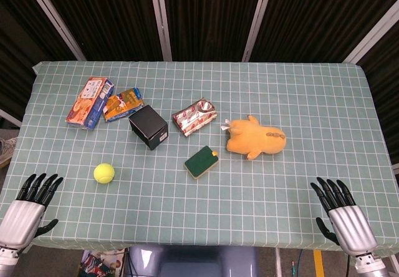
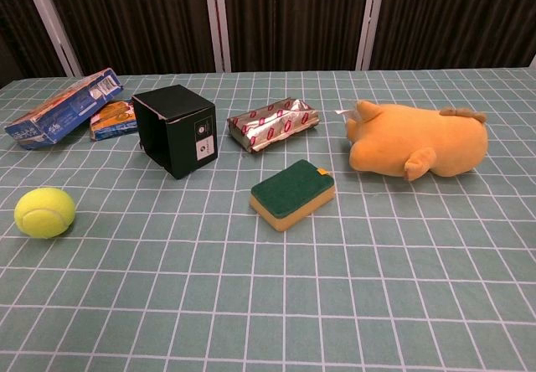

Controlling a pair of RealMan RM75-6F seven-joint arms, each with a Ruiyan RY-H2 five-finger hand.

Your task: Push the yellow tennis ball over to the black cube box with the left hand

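Note:
The yellow tennis ball [image 1: 104, 173] [image 2: 44, 212] lies on the checked tablecloth, front left. The black cube box [image 1: 148, 127] [image 2: 174, 130] stands behind it and to its right, a short gap apart. My left hand [image 1: 28, 209] hovers at the table's near left corner, fingers spread and holding nothing, well to the left of and nearer than the ball. My right hand [image 1: 343, 216] sits at the near right corner, also spread and empty. Neither hand shows in the chest view.
A blue biscuit box [image 1: 90, 102] and an orange packet [image 1: 123, 104] lie behind the cube. A silver-red wrapper [image 1: 194, 117], a green-topped sponge [image 1: 201, 161] and an orange plush toy [image 1: 255, 138] sit mid-table. The table's front edge [image 1: 187, 242] runs below the wrists.

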